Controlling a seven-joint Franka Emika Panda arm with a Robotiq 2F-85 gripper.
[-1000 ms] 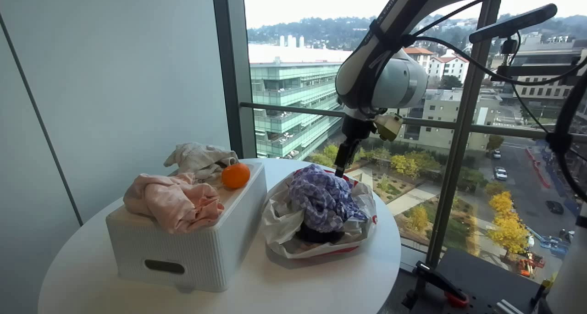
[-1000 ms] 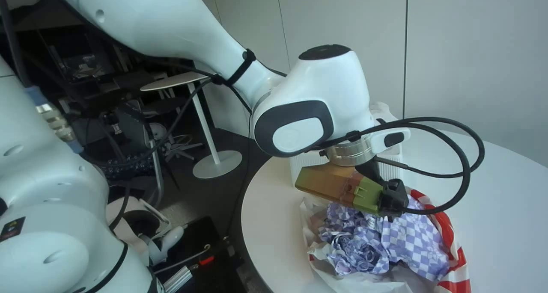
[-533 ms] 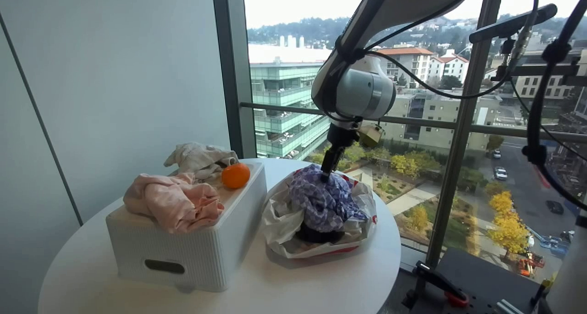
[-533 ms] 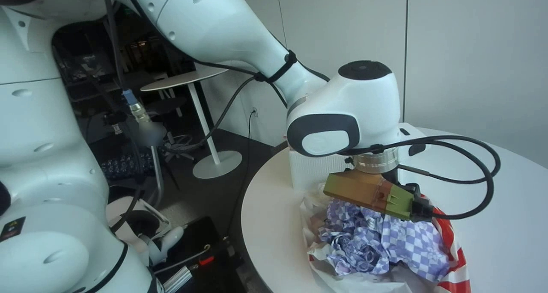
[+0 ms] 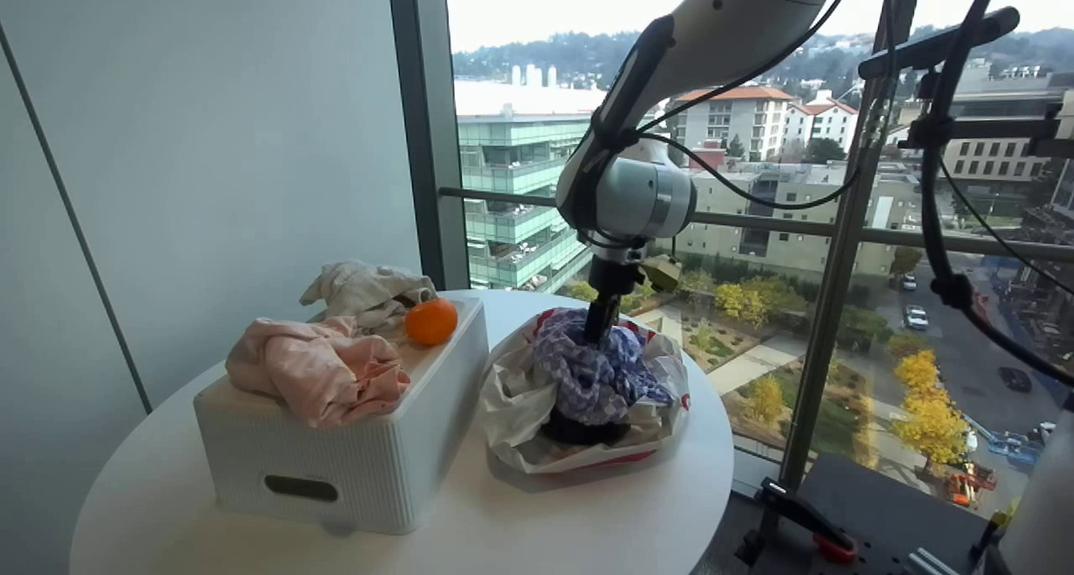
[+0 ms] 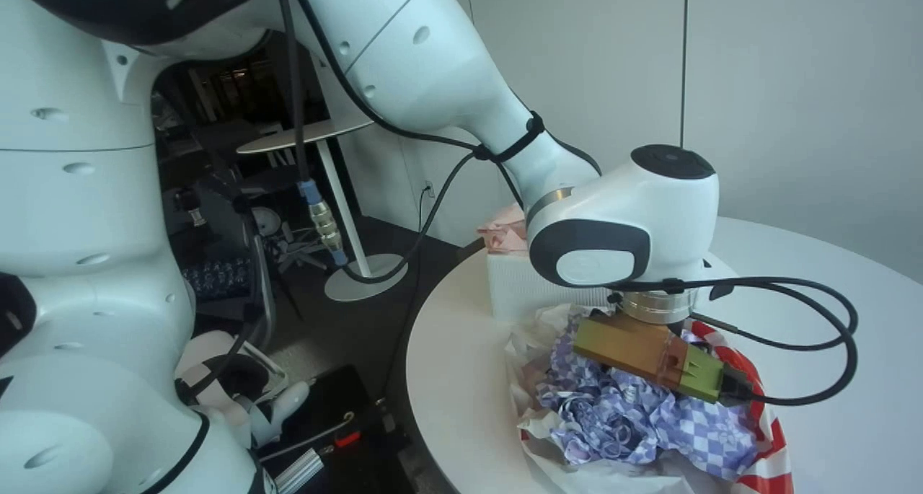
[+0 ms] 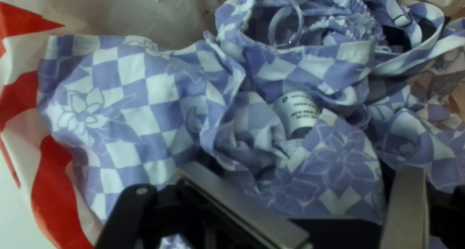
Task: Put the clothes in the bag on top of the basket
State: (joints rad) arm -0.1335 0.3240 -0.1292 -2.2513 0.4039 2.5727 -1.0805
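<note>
Purple-and-white checkered clothes (image 5: pixel 579 386) lie bunched in a white plastic bag (image 5: pixel 513 411) with red stripes. They also show in an exterior view (image 6: pixel 613 418) and the wrist view (image 7: pixel 145 103). The white ribbed basket (image 5: pixel 369 474) stands beside the bag, with a wooden top bearing pink cloth (image 5: pixel 315 369) and cream cloth (image 5: pixel 361 294). My gripper (image 5: pixel 597 340) points down into the clothes. In the wrist view the gripper (image 7: pixel 298 172) is open, its fingers wide apart, with checkered fabric between them but not pinched. In an exterior view the camera mount hides the fingers.
An orange fruit (image 5: pixel 431 321) sits on the basket's near edge by the bag. A dark item (image 5: pixel 583 429) lies under the clothes in the bag. All stand on a round white table (image 5: pixel 470 525). Window and wall stand behind; a cable loop (image 6: pixel 847 350) hangs beside the wrist.
The arm has moved across over the bag and down, so the gripper now reaches into the clothes, which are pressed down a little. The basket and its cloths have not moved.
</note>
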